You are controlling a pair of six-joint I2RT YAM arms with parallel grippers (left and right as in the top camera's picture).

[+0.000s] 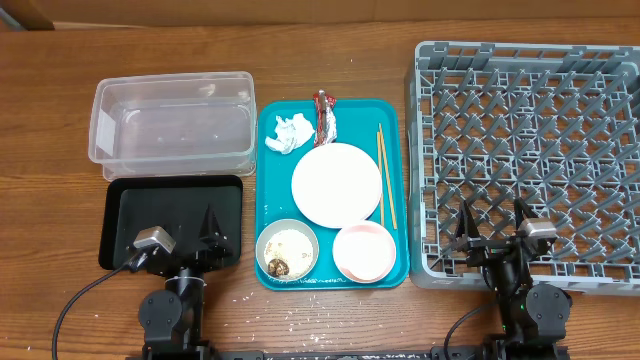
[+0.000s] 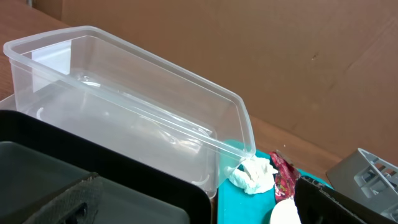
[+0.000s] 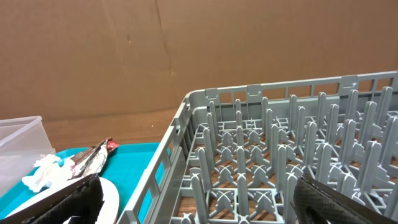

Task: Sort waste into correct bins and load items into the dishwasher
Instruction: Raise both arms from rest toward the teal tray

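On the teal tray point(image 1: 270, 190) lie a crumpled white tissue point(image 1: 288, 133), a red-and-silver wrapper point(image 1: 324, 116), a large pale plate point(image 1: 337, 184), wooden chopsticks point(image 1: 381, 175), a whitish bowl point(image 1: 287, 248) holding crumbs, and a pink bowl point(image 1: 364, 250). No white cup shows. The clear tub point(image 1: 170, 120) and the black tray point(image 1: 175, 205) are left of it, and the grey dish rack point(image 1: 530, 150) is to the right. My left gripper point(image 1: 185, 235) is open and empty over the black tray's near edge. My right gripper point(image 1: 493, 228) is open and empty over the rack's near left corner.
The left wrist view shows the tub point(image 2: 124, 112), tissue point(image 2: 254, 175) and wrapper point(image 2: 283, 174). The right wrist view shows the rack's pegs point(image 3: 280, 162) and the wrapper point(image 3: 93, 158). A few crumbs point(image 1: 300, 296) lie on the wooden table by the teal tray's front edge.
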